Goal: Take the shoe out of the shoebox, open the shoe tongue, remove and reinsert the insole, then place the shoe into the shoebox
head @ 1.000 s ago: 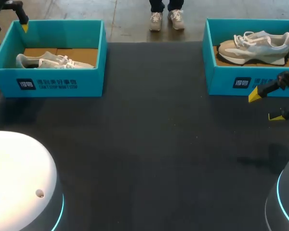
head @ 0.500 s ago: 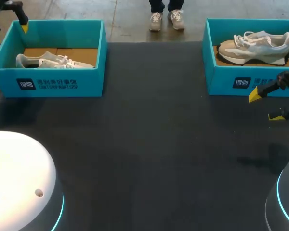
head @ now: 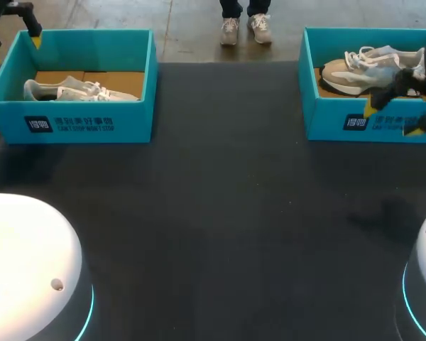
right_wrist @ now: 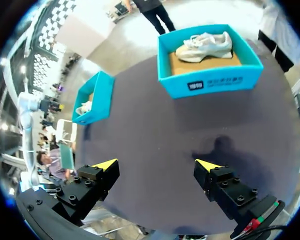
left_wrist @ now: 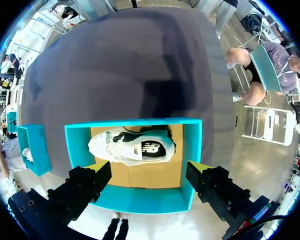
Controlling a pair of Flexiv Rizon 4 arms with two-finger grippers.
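Left end effector (left_wrist: pixel 149 172): is hanging above the left shoebox (left_wrist: pixel 192 150) with its fingers spread wide, gripping nothing.
Left shoe (left_wrist: pixel 132 146): is resting upright on the cardboard floor of the left shoebox, below the spread fingers and untouched by them.
Right end effector (right_wrist: pixel 156 164): is holding its fingers wide apart with nothing between them. From overhead it is showing blurred against the near wall of the right shoebox (right_wrist: pixel 210 82). From its own wrist, that box is sitting ahead of the fingers.
Right shoe (right_wrist: pixel 204 46): is resting upright on its sole inside the right shoebox, laces up and toe pointing toward the table's middle.
Shoeboxes: both teal and open-topped, they are standing well apart along the far side of the table (head: pixel 220 213).
Table: is showing a dark surface.
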